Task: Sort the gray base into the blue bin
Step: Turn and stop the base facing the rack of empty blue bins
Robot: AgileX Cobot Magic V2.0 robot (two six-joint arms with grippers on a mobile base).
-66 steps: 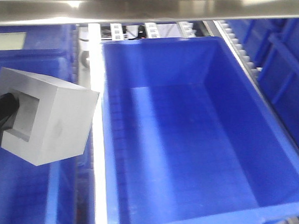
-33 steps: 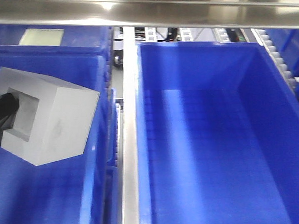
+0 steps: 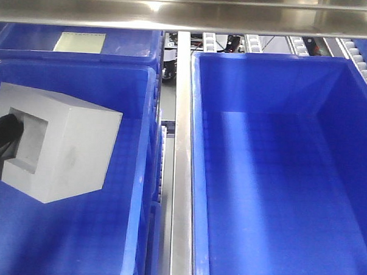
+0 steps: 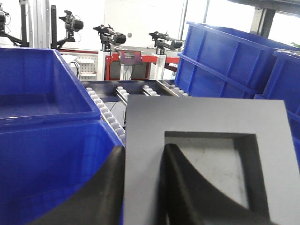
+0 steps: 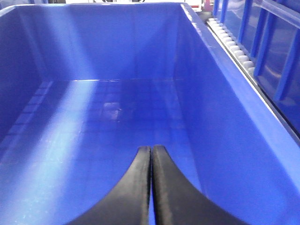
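left end effector (image 4: 143, 152) — clamped on gray base (image 3: 67, 151) wall, one finger in its recess | right end effector (image 5: 150, 187) — pressed closed, empty, over blue bin (image 5: 93, 47)

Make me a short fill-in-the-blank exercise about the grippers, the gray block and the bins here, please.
The left gripper is shut on the matte gray cube-like block, one jaw inside its square ___.
The right gripper has its jaws shut and holds ___.
The large deep plastic bin right of the silvery metal rail is ___ in colour.
Missing words: recess; nothing; blue.
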